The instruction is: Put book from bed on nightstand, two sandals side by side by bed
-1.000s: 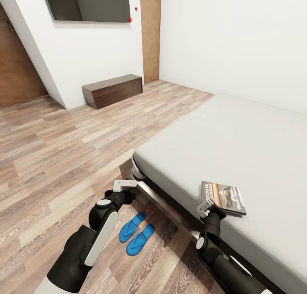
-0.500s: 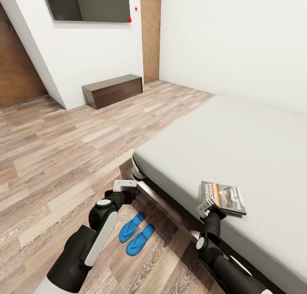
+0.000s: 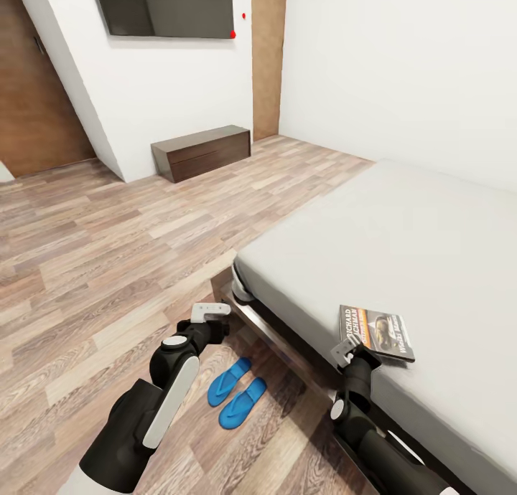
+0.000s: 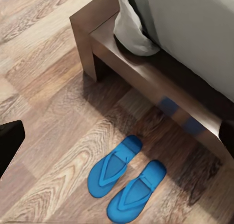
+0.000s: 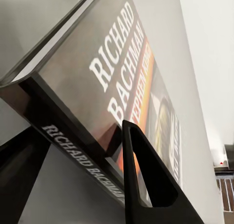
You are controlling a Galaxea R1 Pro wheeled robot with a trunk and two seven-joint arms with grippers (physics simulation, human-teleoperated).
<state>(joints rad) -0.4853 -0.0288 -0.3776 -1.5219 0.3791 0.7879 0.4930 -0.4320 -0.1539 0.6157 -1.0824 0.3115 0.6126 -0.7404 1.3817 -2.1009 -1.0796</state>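
Observation:
The book (image 3: 379, 333), with a grey, white and orange glossy cover, sits just over the light-grey mattress of the bed (image 3: 402, 251) near its front edge. My right gripper (image 3: 347, 349) is shut on its spine corner; in the right wrist view one dark finger (image 5: 141, 175) lies over the cover of the book (image 5: 122, 78) and the other is under it. Two blue sandals (image 3: 237, 392) lie side by side on the floor beside the bed frame (image 4: 146, 73), also seen as sandals (image 4: 126, 180). My left gripper (image 3: 213, 310) hangs open above them, holding nothing.
A low brown bench (image 3: 201, 152) stands against the far wall under a dark wall screen (image 3: 169, 7). A brown door (image 3: 43, 86) is at the far left. Pale wood-plank floor (image 3: 108, 251) spreads left of the bed.
The whole picture has slid right and slightly down, so the camera moved. Both arms and the book keep their place in the picture while the bed corner and sandals shifted with the room.

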